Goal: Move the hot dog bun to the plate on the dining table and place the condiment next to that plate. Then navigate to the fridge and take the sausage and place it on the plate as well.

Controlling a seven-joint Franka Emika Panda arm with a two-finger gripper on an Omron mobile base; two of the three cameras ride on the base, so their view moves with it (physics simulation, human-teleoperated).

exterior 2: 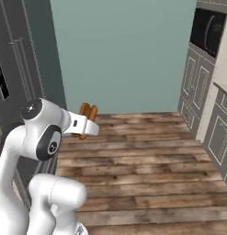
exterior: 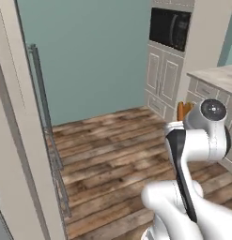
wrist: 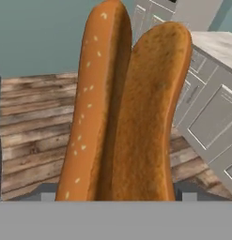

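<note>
Filling my hand camera, the hot dog bun (wrist: 122, 112) stands upright between the jaws, which are clenched on it; the gripper (exterior 2: 87, 120) carries it at chest height over the wooden floor (exterior 2: 147, 151). I judge I'm mid-carry: next, drive on until the dining table appears, cabinets (exterior: 160, 77) at two o'clock.

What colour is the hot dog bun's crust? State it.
Orange-brown, speckled with pale seeds on one half of the hot dog bun; the hand view shows it best.

no readable text, labels or signs
</note>
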